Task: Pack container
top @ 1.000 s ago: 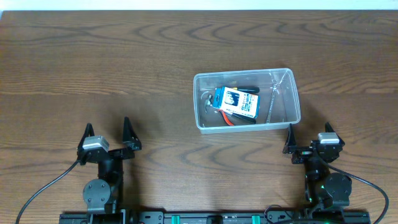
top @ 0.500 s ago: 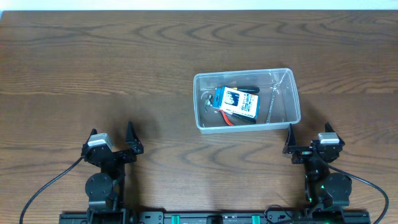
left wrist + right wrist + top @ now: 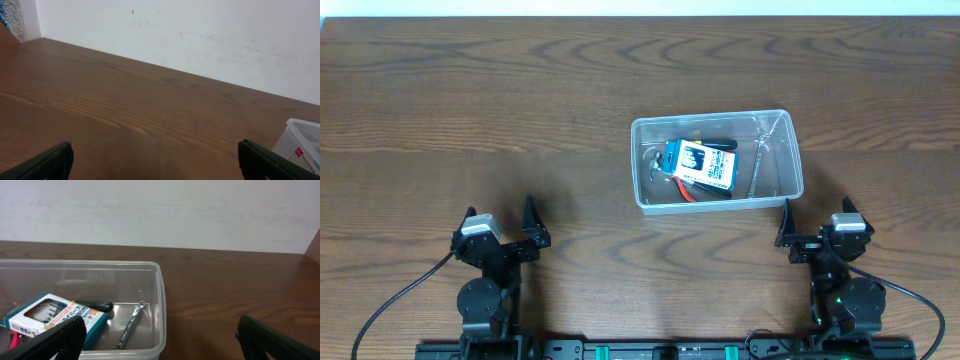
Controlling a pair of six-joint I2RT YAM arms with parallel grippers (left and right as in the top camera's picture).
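Note:
The clear plastic container (image 3: 796,172) stands right of the table's middle. Inside lie a small blue box (image 3: 699,163), a metal wrench (image 3: 758,160), a black-handled tool (image 3: 720,143) and a red-handled tool (image 3: 690,194) partly under the box. The right wrist view shows the container (image 3: 161,300), blue box (image 3: 50,315) and wrench (image 3: 129,326) just ahead. My left gripper (image 3: 502,222) is open and empty at the front left. My right gripper (image 3: 817,222) is open and empty just in front of the container's right corner.
The brown wooden table (image 3: 520,110) runs to a white wall at the back (image 3: 200,35). The arm bases stand at the front edge. In the left wrist view a corner of the container (image 3: 305,142) shows at the far right.
My left gripper has drawn back a little toward the front edge and settled. The right arm and the container's contents have not moved.

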